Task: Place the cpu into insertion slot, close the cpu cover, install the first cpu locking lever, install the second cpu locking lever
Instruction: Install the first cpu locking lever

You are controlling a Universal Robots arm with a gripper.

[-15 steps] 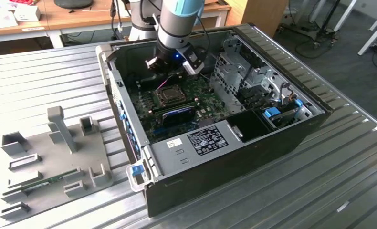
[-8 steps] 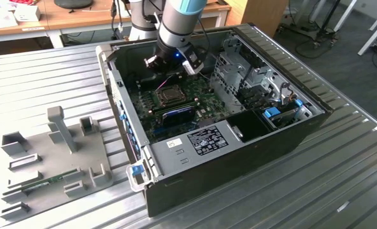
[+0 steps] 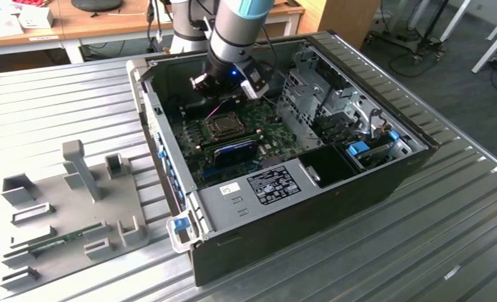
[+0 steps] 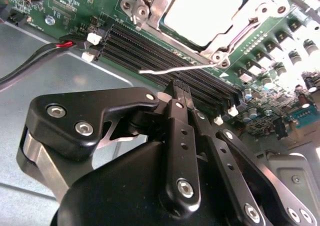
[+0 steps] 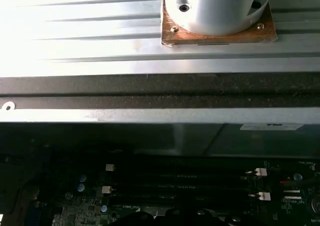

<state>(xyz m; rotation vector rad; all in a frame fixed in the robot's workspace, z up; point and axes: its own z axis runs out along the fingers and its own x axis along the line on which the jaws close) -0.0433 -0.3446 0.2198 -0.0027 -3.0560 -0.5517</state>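
The cpu (image 4: 200,13) lies in the insertion slot (image 3: 223,128), its grey top showing through the window of the cpu cover (image 4: 150,8), which lies flat over it. A thin silvery locking lever (image 4: 165,69) juts out free along the socket's edge above the black memory slots (image 4: 150,48). My gripper (image 4: 180,88) is shut, nothing visible between its black fingers (image 4: 175,121), and its tip sits just beside that lever. In the exterior view the gripper (image 3: 223,100) hangs inside the open computer case, just beyond the socket.
The case walls (image 3: 156,126) and a metal drive cage (image 3: 316,94) close in around the board. A red and black cable (image 4: 45,53) runs beside the memory slots. A grey fixture plate (image 3: 72,201) lies on the table at the exterior view's left. The arm's white base (image 5: 215,6) stands behind the case.
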